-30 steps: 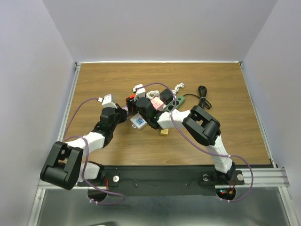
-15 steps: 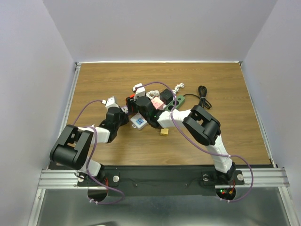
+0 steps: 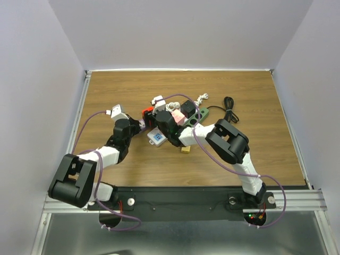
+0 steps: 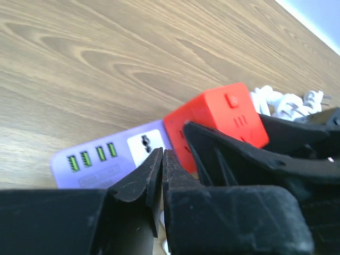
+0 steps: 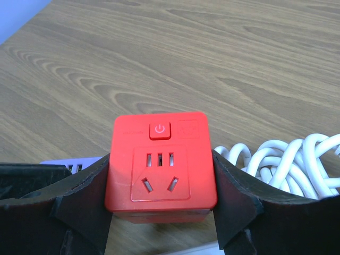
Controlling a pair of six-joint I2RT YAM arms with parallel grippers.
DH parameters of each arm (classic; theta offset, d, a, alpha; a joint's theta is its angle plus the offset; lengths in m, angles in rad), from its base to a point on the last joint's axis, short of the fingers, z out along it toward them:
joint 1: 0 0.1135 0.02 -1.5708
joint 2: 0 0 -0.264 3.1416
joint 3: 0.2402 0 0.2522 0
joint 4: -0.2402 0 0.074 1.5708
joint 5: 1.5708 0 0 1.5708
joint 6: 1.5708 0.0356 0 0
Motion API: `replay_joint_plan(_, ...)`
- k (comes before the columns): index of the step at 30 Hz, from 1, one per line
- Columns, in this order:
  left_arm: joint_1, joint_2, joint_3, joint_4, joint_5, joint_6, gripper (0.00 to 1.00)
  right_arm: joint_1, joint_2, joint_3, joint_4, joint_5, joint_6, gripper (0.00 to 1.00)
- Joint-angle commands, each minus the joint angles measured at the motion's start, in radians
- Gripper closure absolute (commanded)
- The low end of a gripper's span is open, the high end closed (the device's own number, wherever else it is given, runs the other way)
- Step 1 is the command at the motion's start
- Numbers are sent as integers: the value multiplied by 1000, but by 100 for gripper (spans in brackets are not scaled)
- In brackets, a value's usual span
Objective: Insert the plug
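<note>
The right hand [image 5: 161, 199] grasps a red socket cube [image 5: 159, 159], with one black finger pressed against each side. The cube's socket face and power button are turned toward the wrist camera. The left hand [image 4: 162, 170] is clenched, fingertips pressed together, just beside the cube. It is low over a lilac power strip [image 4: 106, 159] that lies flat on the wooden bench [image 4: 106, 53]. A coiled white cable [image 5: 287, 159] lies near the cube on its right. Seen from above, both hands and the cube meet near the middle of the bench, slightly toward the far edge. A black cable [image 3: 229, 109] lies apart, toward the right edge.
</note>
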Motion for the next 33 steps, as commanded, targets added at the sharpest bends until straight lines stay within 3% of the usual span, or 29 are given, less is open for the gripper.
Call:
replay_joint_plan(1, 25, 17, 24, 2, -30, 12, 84, 15, 163, -143, -448, -66, 28, 100)
replay_joint_plan(12, 27, 132, 40, 30, 14, -34, 90, 38, 165, -176, -441, -66, -1, 100)
replay_joint_plan(33, 24, 139, 49, 9, -9, -39, 94, 84, 194, -180, -482, -133, -37, 100)
